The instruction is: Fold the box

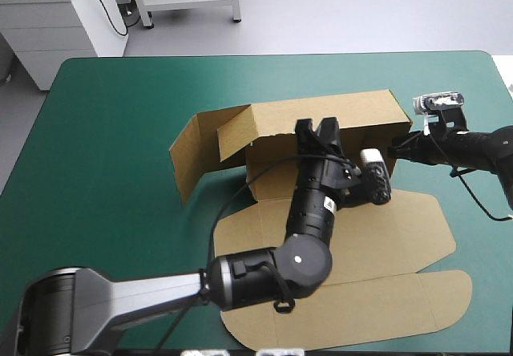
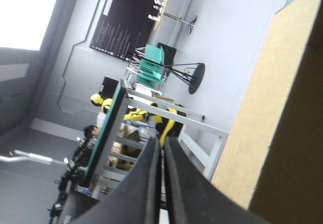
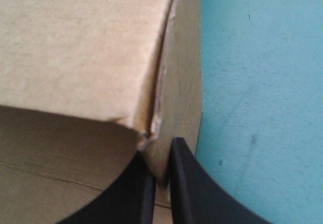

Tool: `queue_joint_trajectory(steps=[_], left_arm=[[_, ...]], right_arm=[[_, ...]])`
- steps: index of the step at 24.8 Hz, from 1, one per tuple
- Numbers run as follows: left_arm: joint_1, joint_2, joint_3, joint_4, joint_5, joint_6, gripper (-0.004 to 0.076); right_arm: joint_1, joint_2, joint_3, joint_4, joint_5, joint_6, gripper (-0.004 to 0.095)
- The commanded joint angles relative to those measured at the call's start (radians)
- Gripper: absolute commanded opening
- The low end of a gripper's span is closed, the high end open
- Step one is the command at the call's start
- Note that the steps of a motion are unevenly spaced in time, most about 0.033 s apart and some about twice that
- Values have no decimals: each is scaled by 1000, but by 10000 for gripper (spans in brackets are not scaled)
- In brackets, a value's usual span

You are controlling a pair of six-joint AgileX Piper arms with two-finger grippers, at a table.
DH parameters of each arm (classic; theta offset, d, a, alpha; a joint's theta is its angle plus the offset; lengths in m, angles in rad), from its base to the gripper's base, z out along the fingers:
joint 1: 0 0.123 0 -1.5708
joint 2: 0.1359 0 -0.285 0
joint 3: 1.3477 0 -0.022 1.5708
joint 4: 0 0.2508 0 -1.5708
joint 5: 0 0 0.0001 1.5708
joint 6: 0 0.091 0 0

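box (image 1: 361, 111) sits mid-table on the teal-green cover (image 1: 104, 131), half formed. far wall (image 1: 276, 119) is up and leaning in over the tray, left flap (image 1: 192, 151) splayed outward, lid (image 1: 385, 236) flat toward the near edge

tray: nothing seen in it apart from the left arm reaching in

right gripper (image 3: 160, 148): fingers all but closed, pinching the box's right end corner with the board edge between them. reads as an anchor, there to stop that corner dropping while the wall gets worked

left gripper (image 1: 317, 125): up from inside the tray, against the far wall. wrist view shows fingers nearly together with a hairline gap and no board in it, board just beside them. so my guess is pushing, not gripping, to set the crease or prop the wall

judgement: mid-fold. left flap needs raising and tucking, and the wall likely flops if the right pinch lets go early
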Motion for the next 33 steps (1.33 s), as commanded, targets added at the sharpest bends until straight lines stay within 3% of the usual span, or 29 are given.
queue_joint_trajectory(steps=[1,9,13,16,22,27,33], left_arm=[[60,-129,-43,-51,-19,-11,-1],[291,-284,-115,-271,-21,-11,-1],[456,-380,-121,-444,-80,0,-1],[644,-453,-121,-655,-136,120,-1],[875,-480,-121,-875,-143,293,-1],[1184,-480,-115,-1358,-154,566,-1],[1371,-480,-9,-1654,-150,714,-1]], right_arm=[[1,-36,-21,21,46,31,2],[1,-52,-21,21,88,62,2],[1,-90,-21,21,83,81,2],[1,-139,-35,21,103,131,2],[1,-224,-35,21,124,197,2],[1,-291,-35,-14,245,272,2],[1,-301,-35,-86,342,318,3]])
